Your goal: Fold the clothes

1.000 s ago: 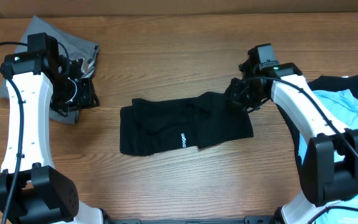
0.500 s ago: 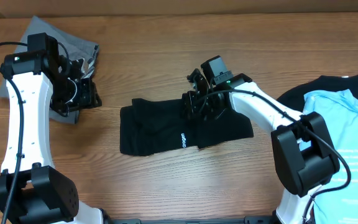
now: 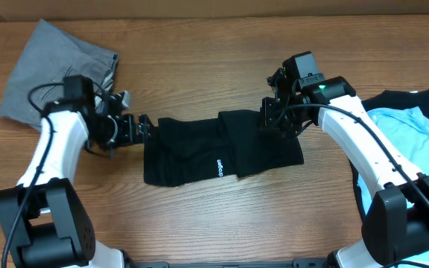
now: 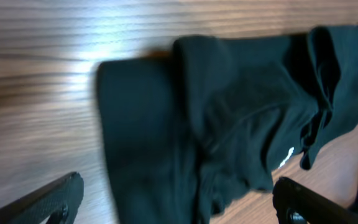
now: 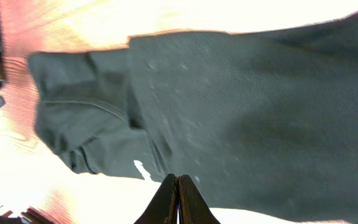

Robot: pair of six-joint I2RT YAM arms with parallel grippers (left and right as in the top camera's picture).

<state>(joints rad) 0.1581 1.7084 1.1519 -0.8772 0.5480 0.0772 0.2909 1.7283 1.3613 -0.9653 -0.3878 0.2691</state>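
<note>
Black shirt (image 3: 214, 149) lies folded into a band on the table (image 3: 222, 59), grey trousers (image 3: 51, 71) and a light blue tee (image 3: 415, 134) well off to either side. The left gripper (image 3: 141, 128) stands at its left edge, jaws spread wide, empty; the right gripper (image 3: 272, 123) sits over its right end, jaws pinched together (no cloth visibly between). A shallow bite on the left could snag only the top layer and undo the fold.

Robot lab — left arm (image 3: 47, 152), right arm (image 3: 363, 145), wood-grain table (image 3: 199, 67).
</note>
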